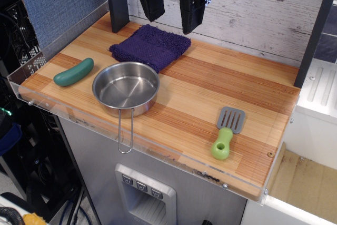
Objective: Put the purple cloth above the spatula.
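The purple cloth [151, 46] lies flat at the back of the wooden tabletop [210, 88], just behind the steel pan [126, 88]. The spatula [228, 131], with a grey slotted head and lime-green handle, lies near the front right of the table. My gripper [171, 17] hangs above the back edge of the cloth, jaws open and empty, with a finger on each side of a wide gap.
A dark green pickle-shaped toy [73, 72] lies at the left. The pan's wire handle [125, 133] sticks out over the front edge. A clear plastic lip [158, 148] runs along the table's front and left. A white wall stands behind, with dark posts on each side.
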Controlling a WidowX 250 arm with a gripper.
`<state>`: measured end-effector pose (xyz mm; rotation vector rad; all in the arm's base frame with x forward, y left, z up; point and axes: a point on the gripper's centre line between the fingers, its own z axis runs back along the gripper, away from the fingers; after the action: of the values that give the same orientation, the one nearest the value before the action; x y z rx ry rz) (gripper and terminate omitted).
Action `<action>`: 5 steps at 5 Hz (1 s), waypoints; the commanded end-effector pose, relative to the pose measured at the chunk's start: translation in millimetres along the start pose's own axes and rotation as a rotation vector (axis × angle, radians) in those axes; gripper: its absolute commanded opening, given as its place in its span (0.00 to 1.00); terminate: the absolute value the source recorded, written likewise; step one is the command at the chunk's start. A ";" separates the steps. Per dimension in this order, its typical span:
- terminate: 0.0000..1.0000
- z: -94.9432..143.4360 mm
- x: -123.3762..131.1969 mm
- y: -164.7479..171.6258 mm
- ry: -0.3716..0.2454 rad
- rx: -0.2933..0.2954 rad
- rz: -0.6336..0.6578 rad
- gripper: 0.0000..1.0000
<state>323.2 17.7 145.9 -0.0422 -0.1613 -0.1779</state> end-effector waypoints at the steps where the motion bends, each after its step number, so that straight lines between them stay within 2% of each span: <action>1: 0.00 0.0 0.0 0.0 0.000 0.000 0.000 1.00; 2: 0.00 -10.0 11.1 38.4 0.004 0.037 0.002 1.00; 4: 0.00 -31.7 31.5 106.0 -0.013 0.055 0.011 1.00; 5: 0.00 -45.0 36.9 120.9 0.000 0.072 0.002 1.00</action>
<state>384.6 123.5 80.9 0.0036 -0.1095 -0.1740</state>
